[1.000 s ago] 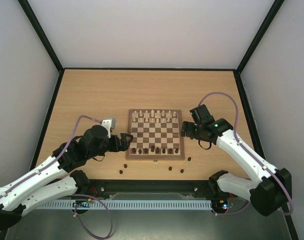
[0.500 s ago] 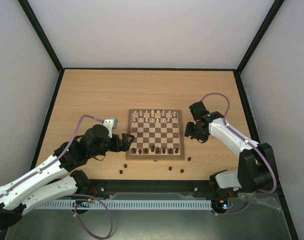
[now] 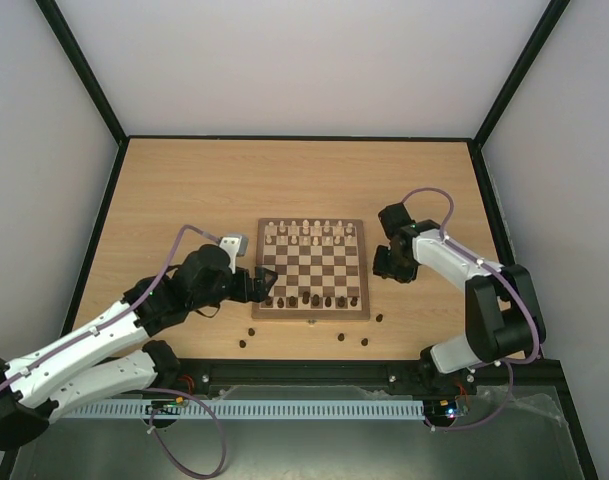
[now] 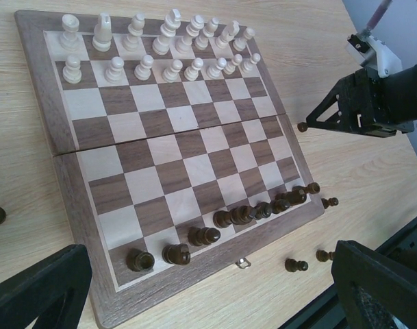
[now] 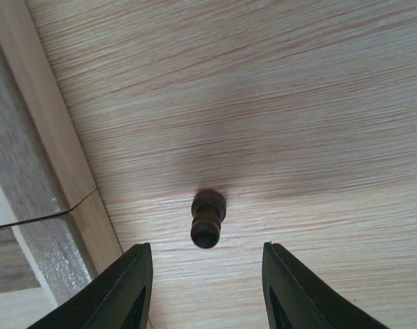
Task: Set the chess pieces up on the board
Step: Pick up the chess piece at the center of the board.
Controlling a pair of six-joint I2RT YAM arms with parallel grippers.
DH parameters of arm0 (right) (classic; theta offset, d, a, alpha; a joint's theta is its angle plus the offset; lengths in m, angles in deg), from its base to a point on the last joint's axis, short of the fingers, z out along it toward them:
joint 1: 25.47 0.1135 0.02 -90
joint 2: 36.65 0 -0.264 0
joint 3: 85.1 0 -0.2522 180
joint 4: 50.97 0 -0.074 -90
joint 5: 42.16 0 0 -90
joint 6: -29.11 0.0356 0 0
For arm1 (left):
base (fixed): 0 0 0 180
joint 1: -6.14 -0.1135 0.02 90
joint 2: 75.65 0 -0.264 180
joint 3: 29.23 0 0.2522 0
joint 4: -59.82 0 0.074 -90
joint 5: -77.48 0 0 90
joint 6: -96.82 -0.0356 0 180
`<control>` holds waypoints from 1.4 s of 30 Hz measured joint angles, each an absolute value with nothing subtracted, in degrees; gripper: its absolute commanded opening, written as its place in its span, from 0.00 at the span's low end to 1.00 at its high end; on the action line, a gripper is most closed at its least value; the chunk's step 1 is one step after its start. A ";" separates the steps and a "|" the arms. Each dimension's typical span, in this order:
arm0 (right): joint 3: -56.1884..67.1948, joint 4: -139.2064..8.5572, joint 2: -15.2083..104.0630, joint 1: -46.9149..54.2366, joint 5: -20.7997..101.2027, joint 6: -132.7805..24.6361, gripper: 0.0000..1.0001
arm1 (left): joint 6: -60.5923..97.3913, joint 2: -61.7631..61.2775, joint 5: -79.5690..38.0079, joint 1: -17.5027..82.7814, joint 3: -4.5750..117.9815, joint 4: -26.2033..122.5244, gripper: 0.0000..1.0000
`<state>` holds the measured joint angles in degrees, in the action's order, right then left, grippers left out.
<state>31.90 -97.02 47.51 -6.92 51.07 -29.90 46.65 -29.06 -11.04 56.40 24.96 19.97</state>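
Right wrist view: right gripper jaws part-spread, straddling one dark pawn on the surface, just beside the board; neither finger touches it. Left wrist view: left gripper jaws wide, holding nothing. Cream pieces fill two far rows on the board. Dark pieces line its near row. Dark strays off-board.

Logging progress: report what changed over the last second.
The right arm folded its elbow in, and the right end effector narrowed around the dark pawn beside the board, not yet gripping. The left end effector advanced to the board's near-left corner, open. Board and pieces stayed put.
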 measured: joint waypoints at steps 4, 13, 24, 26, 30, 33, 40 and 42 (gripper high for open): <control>31.77 -96.48 48.99 -7.51 51.02 -30.47 0.34 | 46.17 -28.16 -11.59 55.92 24.96 21.09 0.99; 31.16 -96.08 50.89 -7.62 50.89 -31.35 0.26 | 45.30 -26.90 -12.73 54.32 24.96 22.48 0.99; 30.92 -95.80 52.14 -7.62 51.09 -31.94 0.15 | 44.71 -27.03 -14.04 53.67 24.35 23.60 0.99; 30.92 -95.73 52.25 -7.62 51.13 -32.05 0.11 | 44.73 -27.03 -14.15 53.56 24.04 23.80 0.99; 30.79 -95.60 52.38 -7.62 51.26 -32.20 0.05 | 44.71 -27.05 -14.45 53.43 23.80 23.86 0.99; 30.70 -95.43 52.40 -7.62 51.28 -32.22 0.03 | 44.67 -27.25 -14.67 53.41 23.80 23.88 0.99; 30.27 -96.21 51.33 -7.62 51.28 -32.22 0.02 | 44.45 -27.22 -15.33 53.34 23.80 24.01 0.99; 29.83 -96.96 49.63 -7.62 51.26 -32.22 0.02 | 44.45 -27.22 -15.48 53.34 23.80 24.23 0.99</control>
<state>29.83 -96.96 49.63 -7.62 51.26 -32.22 44.45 -27.22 -15.48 53.34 23.80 24.23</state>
